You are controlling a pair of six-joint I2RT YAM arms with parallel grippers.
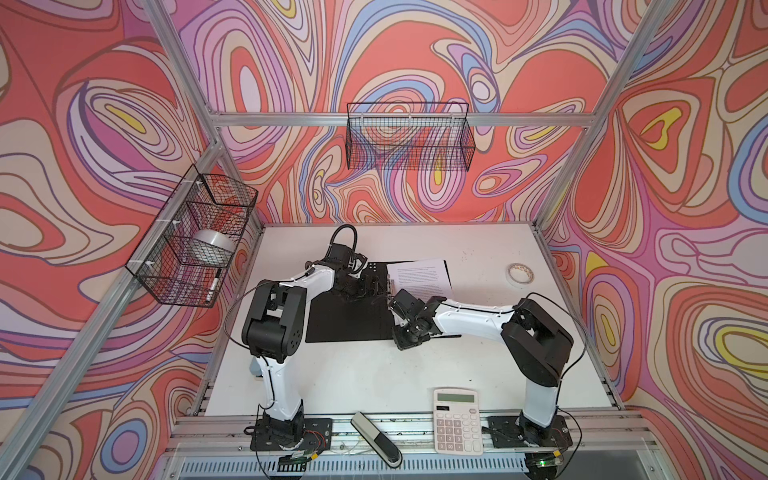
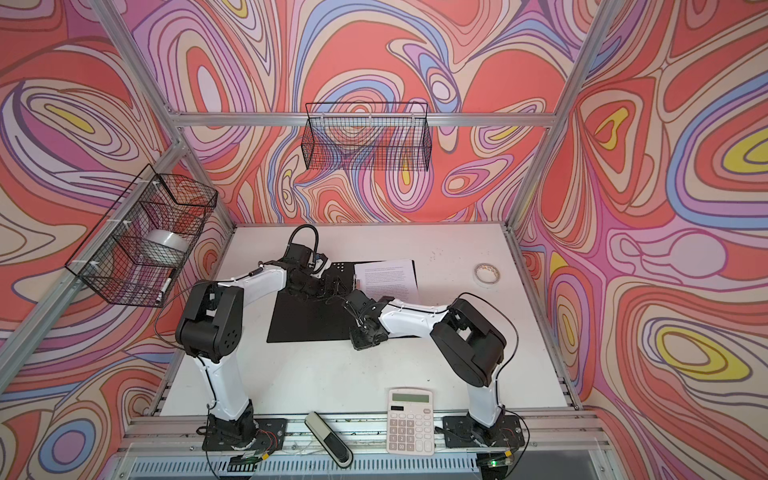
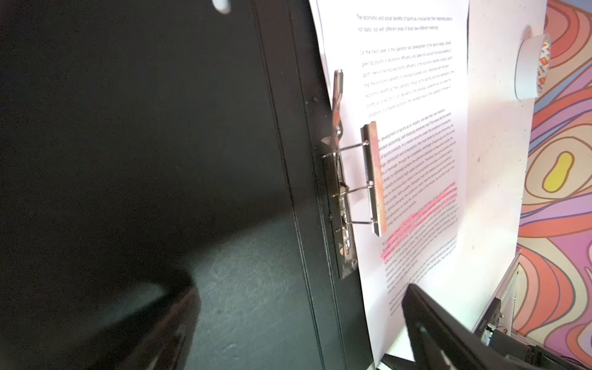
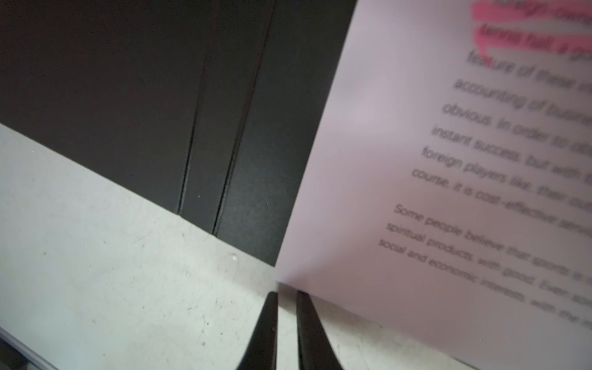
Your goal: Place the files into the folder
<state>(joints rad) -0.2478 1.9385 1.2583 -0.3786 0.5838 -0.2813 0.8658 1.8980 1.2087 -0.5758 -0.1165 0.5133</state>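
The folder (image 1: 349,322) lies open on the table, black inside up, in both top views. The files (image 1: 419,276), white sheets with black text and pink highlighted lines, rest on its right half. Along the spine sits the metal clip (image 3: 342,198), its clamp bar (image 3: 373,179) standing over the sheets' edge. My left gripper (image 3: 294,323) is open wide, straddling the spine, with one finger (image 3: 429,323) above the paper. My right gripper (image 4: 286,293) is shut to a thin slit that shows only table. Its tips meet the files' near corner (image 4: 336,256) at the folder's near edge.
A tape roll (image 1: 519,275) lies at the back right of the table. A white calculator (image 1: 458,420) and a black and silver stapler-like object (image 1: 376,438) sit at the front rail. Wire baskets hang on the left wall (image 1: 191,237) and the back wall (image 1: 409,135).
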